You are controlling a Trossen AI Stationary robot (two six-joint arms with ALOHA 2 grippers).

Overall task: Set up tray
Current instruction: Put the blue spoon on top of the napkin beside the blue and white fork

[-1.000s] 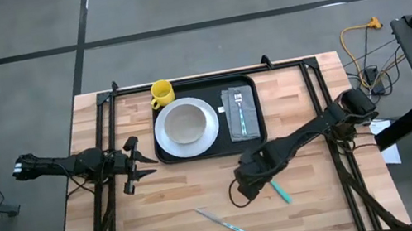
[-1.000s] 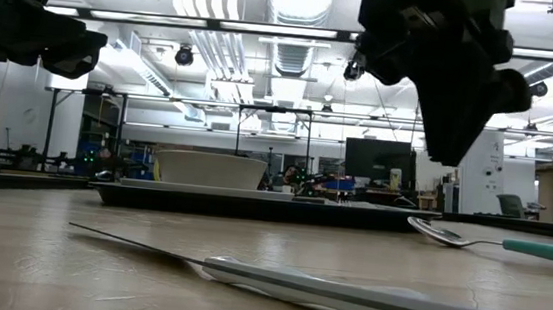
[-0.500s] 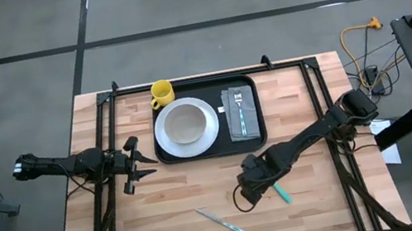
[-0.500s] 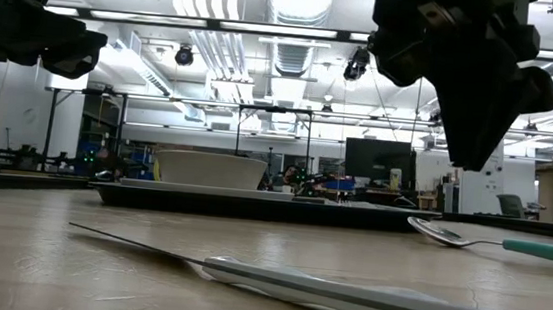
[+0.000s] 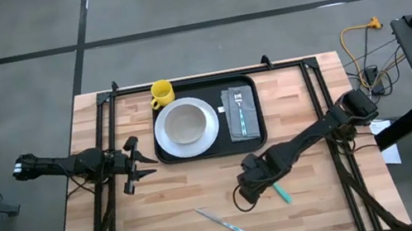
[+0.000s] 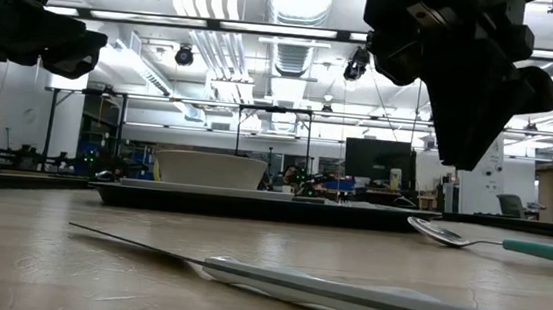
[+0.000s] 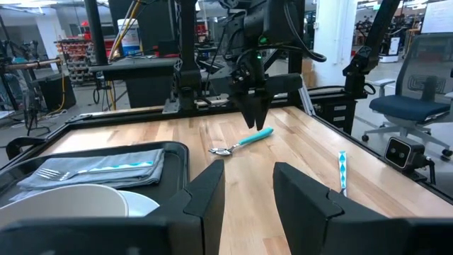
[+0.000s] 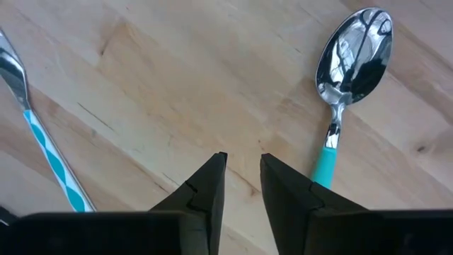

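Note:
The black tray (image 5: 226, 144) sits at the table's far middle and carries a white plate with a bowl (image 5: 185, 125) and a grey napkin with a fork (image 5: 241, 112). A yellow mug (image 5: 160, 94) stands at its far left corner. A teal-handled spoon (image 5: 279, 191) and a knife (image 5: 226, 224) lie flat on the wood nearer the front. My right gripper (image 5: 250, 185) hovers over the table, pointing down, narrowly open, with the spoon (image 8: 347, 78) just beside its fingers, untouched. My left gripper (image 5: 140, 165) waits open, left of the tray.
Bare wood lies between the tray's near rim (image 6: 252, 208) and the knife (image 6: 345, 292). The knife (image 8: 42, 142) lies on the other side of my right gripper (image 8: 243, 161) from the spoon. Black frame bars run along the table's left, right and far sides.
My right gripper has shifted a little toward the table's near edge, staying above the wood beside the spoon. The spoon, the knife and the tray's things have kept their places.

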